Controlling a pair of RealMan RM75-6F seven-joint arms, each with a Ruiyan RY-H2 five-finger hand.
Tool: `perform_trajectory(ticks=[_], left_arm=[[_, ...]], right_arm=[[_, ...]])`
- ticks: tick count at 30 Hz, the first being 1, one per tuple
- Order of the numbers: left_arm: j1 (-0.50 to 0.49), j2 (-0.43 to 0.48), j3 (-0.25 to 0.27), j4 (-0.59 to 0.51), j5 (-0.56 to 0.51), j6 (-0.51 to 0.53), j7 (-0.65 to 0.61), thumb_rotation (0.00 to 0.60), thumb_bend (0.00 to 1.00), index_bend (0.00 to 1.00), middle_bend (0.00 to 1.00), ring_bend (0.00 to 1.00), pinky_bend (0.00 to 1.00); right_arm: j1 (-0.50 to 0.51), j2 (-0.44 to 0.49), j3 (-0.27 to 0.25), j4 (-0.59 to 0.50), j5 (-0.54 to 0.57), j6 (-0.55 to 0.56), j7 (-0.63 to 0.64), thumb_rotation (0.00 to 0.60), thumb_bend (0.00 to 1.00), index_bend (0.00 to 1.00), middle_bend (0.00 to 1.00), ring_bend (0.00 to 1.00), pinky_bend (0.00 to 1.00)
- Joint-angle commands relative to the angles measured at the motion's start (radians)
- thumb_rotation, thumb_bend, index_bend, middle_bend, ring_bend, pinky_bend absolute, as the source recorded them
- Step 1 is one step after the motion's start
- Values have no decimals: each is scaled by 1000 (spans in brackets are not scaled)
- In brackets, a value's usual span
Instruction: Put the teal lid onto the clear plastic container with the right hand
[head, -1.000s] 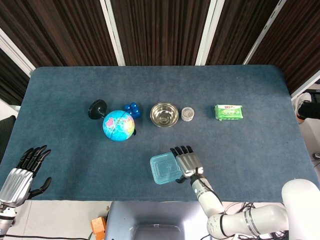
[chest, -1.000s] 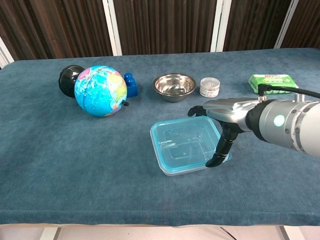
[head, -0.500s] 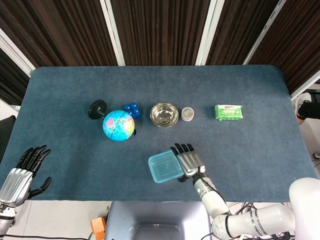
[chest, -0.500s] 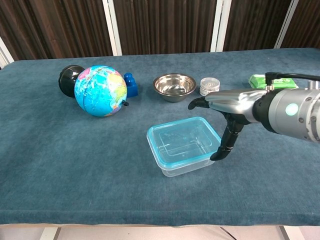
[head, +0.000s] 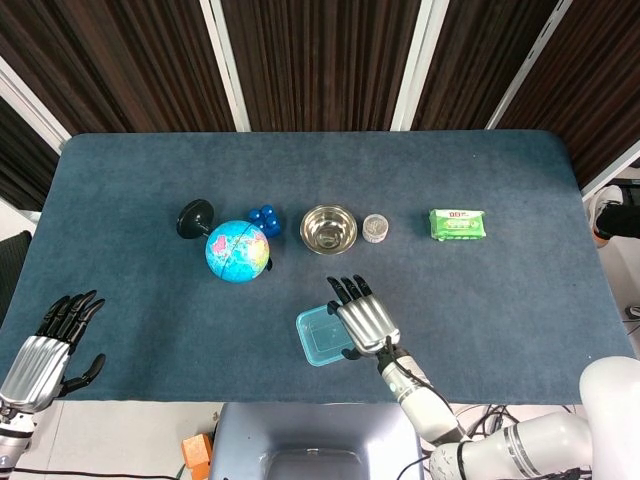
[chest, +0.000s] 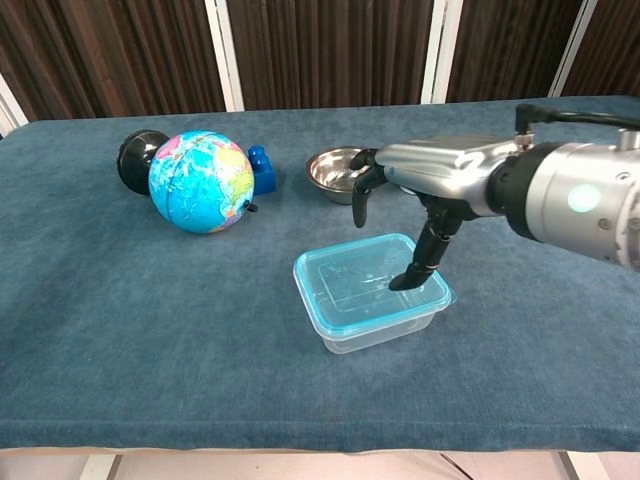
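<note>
The teal lid (chest: 362, 283) lies flat on the clear plastic container (chest: 385, 335) near the table's front middle. It also shows in the head view as the lid (head: 318, 338). My right hand (chest: 425, 185) hovers over the lid's right half with its fingers spread, and one digit points down with its tip above the lid's surface. In the head view the right hand (head: 362, 318) covers the lid's right side. It holds nothing. My left hand (head: 45, 350) rests open at the table's front left, far from the container.
Across the middle stand a globe (head: 237, 251), a blue toy (head: 266, 217), a black round object (head: 195, 217), a steel bowl (head: 328, 229), a small jar (head: 375, 228) and a green packet (head: 457, 224). The front table edge lies just below the container.
My right hand has risen from the lid's right edge and moved left over the lid. The lid and container shifted slightly left. The left hand stayed put.
</note>
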Motion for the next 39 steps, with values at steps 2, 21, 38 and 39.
perform_trajectory(ticks=[2,21,38,39], left_arm=[[-1,1,-3,1,-7,-4,-3,600,385,0,7,0,4],[-3,6,-5,8,-14,-7,-24,600,385,0,7,0,4],[-3,4,-10,12,-23,-9,-24,600,383,0,7,0,4],[-3,4,-11,12,-25,-9,-21,600,383,0,8,0,4]], right_arm=[[62,-71,50,15,104,35,-97,600,42,383,0,0,0],[135,-223,96,117,205,118,-229,600,42,362,0,0,0],[159,-241,113,148,276,92,-266,600,42,355,0,0,0],[160,-242,114,149,278,91,-267,600,42,355,0,0,0]])
